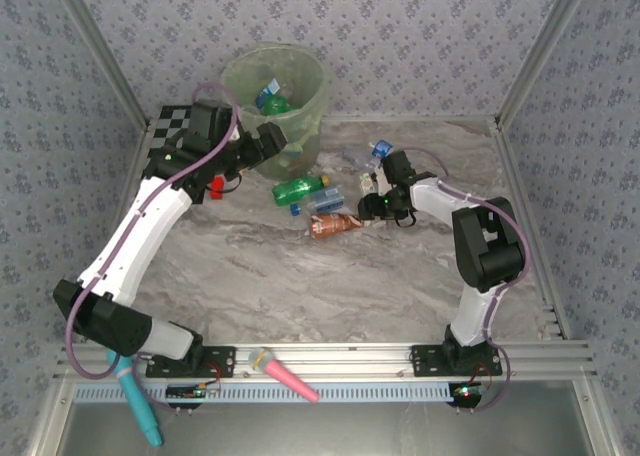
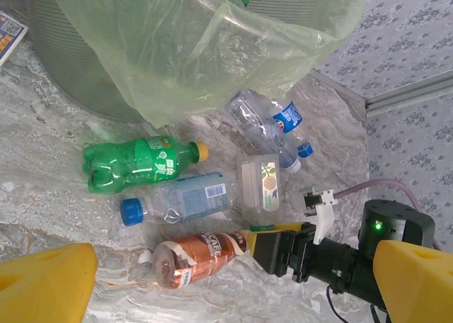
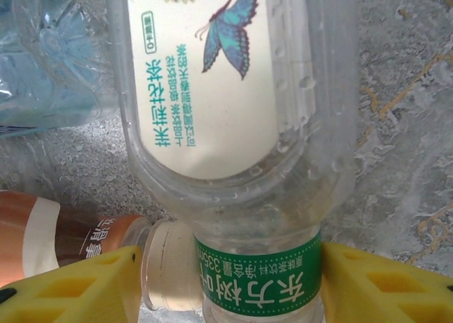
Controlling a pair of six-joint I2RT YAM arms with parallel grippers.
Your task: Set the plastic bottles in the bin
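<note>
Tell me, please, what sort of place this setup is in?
Most likely a robotics lab test cell, not a home: a marble-patterned tabletop walled by wallpapered panels in aluminium framing, two robot arms bolted to a rail at its near edge, and plastic bottles laid out beside a bag-lined bin.

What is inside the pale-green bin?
A clear bottle with a blue label and something green beside it lie in the bin. Anything deeper is hidden by its cloudy wall and the bag.
</note>
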